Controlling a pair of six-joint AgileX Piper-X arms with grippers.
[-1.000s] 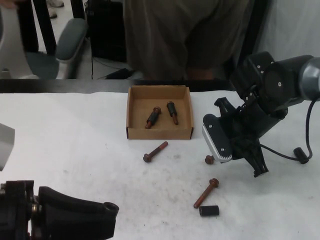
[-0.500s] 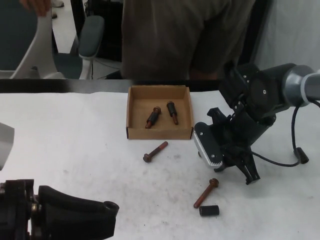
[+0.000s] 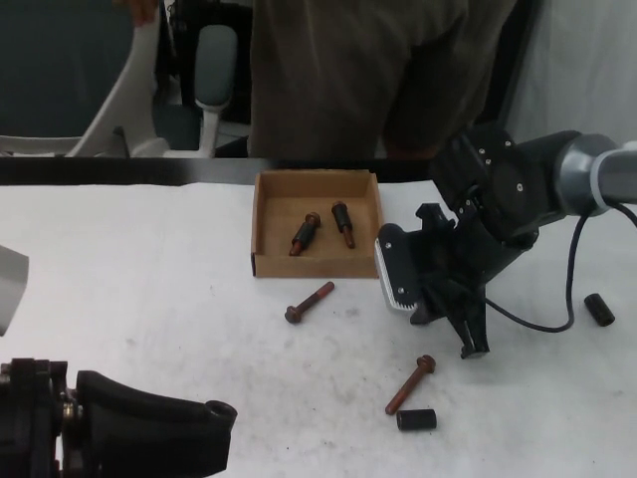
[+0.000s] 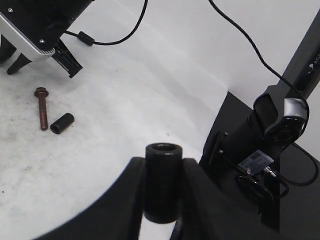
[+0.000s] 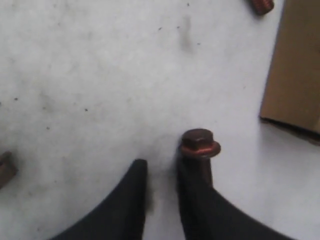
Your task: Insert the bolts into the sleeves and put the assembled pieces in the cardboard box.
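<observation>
Showing open bore, black sleeve (image 4: 162, 182)

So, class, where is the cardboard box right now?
High view: the cardboard box sits mid-bench by the far edge, a loose bolt just in front, the right gripper near its right side.

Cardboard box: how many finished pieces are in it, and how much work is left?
Done: two assembled pieces lie in the cardboard box. In hand: the left end effector grips a sleeve; the right end effector is at a bolt, though a grip there is unclear. Left: two more bolts and two loose sleeves lie on the bench, unassembled.
</observation>
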